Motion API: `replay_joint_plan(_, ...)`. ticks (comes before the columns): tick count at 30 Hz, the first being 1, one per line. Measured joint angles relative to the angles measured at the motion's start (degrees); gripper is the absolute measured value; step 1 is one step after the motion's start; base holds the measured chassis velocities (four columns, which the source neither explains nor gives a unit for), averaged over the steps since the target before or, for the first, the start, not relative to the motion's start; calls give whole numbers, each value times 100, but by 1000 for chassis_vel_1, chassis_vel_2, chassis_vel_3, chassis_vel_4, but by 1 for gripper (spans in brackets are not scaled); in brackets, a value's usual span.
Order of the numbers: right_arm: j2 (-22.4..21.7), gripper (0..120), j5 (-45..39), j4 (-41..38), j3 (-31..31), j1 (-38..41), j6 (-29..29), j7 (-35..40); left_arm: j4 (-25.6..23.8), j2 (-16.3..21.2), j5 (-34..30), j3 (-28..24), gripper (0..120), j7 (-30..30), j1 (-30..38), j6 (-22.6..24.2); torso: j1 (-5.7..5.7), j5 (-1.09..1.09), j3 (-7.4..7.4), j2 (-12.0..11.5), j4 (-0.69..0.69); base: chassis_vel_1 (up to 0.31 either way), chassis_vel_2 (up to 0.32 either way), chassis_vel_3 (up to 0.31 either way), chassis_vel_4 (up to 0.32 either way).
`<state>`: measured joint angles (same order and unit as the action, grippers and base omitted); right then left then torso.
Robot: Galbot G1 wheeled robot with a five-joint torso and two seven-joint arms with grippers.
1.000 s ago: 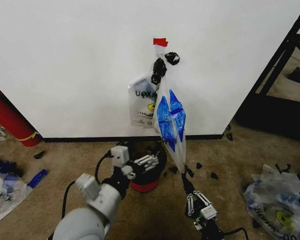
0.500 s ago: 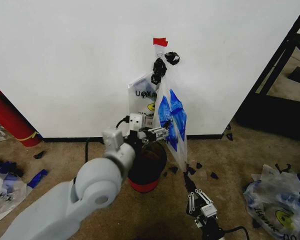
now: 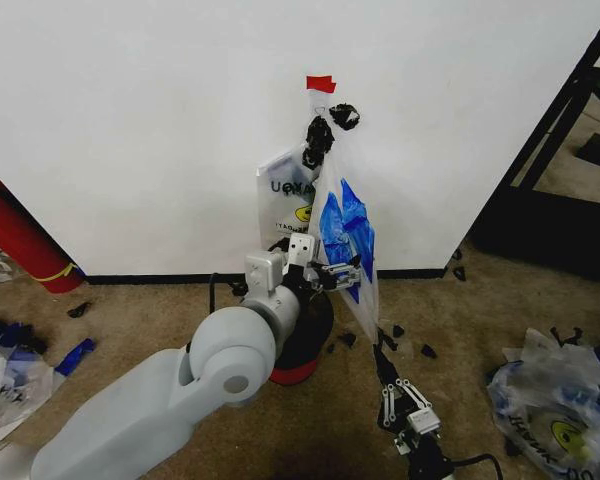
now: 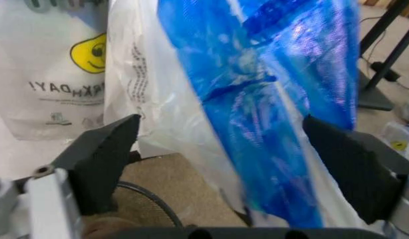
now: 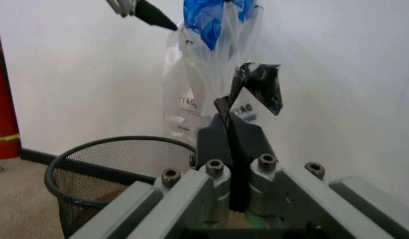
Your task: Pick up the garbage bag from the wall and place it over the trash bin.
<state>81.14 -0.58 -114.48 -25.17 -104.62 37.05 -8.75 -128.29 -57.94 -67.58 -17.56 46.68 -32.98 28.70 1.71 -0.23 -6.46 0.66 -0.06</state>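
Head view shows the garbage bag [image 3: 345, 240] hanging on the wall [image 3: 130, 120] above the trash bin [image 3: 305, 340]. Left claw [image 3: 342, 275] stands wide, blue handles between its jaws; right claw [image 3: 405, 405] pinches black plastic (well above the floor). Film looks light, limp, slippery; gathered blue folds seem the surest hold.

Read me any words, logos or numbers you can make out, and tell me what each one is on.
"RKHDAY!" on the garbage bag, start cut off, reads mirrored in the left wrist view.
Yellow smiley logo above it.
Small print beneath: too small to read.
Vertical line on the bag's edge: blurred.
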Motion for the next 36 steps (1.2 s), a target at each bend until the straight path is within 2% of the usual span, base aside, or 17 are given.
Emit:
replay_joint_plan(3,0,0,-24,1,-4,-6,5,0,68,-6,138,18,84,-39,-33,-1,0,0,0,0,0,0,0,0,0)
replay_joint_plan(4,0,0,-24,1,-4,-6,5,0,68,-6,138,18,84,-39,-33,-1,0,0,0,0,0,0,0,0,0)
replay_joint_plan(10,12,0,-44,32,40,16,5,0,60,56,241,166,58,-89,-148,5,0,0,0,0,0,0,0,0,0)
replay_joint_plan(11,12,0,-44,32,40,16,5,0,60,56,241,166,58,-89,-148,5,0,0,0,0,0,0,0,0,0)
replay_joint_plan(16,18,0,-37,15,72,25,-14,16,43,66,262,194,36,-119,-178,-9,0,0,0,0,0,0,0,0,0)
replay_joint_plan(18,17,0,-38,9,70,20,-15,22,43,59,265,194,33,-126,-177,-20,0,0,0,0,0,0,0,0,0)
replay_joint_plan(24,6,0,-51,6,30,1,-23,78,-8,94,280,315,6,-173,-174,-125,0,0,0,0,-1,0,0,0,0)
replay_joint_plan(27,1,0,-62,-1,32,2,-50,131,-77,165,257,386,0,-183,-185,-146,0,0,0,0,0,0,0,0,0)
replay_joint_plan(33,-15,0,-73,-119,70,10,-157,246,-274,279,257,521,0,-212,-350,-183,0,0,1,0,0,0,0,0,0)
replay_joint_plan(36,-17,10,-66,-162,92,14,-190,270,-311,260,316,534,0,-218,-454,-194,0,-1,0,0,0,0,0,0,0)
